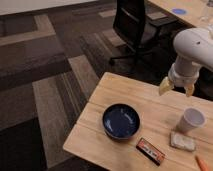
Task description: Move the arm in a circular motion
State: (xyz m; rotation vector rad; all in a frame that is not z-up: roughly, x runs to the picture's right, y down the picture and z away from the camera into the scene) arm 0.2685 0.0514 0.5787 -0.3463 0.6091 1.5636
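Note:
The arm (196, 49) is a thick off-white tube with a rounded joint, entering from the upper right of the camera view. Its gripper (177, 88) hangs at the arm's lower end, above the far right part of the wooden table (102, 132). The two tan fingertips (164, 86) point down and stand apart, so the gripper is open with nothing between them. It is above and slightly left of the white cup (191, 120), not touching anything.
On the table lie a dark blue bowl (121, 120), a small dark snack packet (150, 151), a pale sponge-like pad (182, 141) and an orange tip (202, 162) at the right edge. A black office chair (134, 27) stands behind, with another table (185, 11) beyond.

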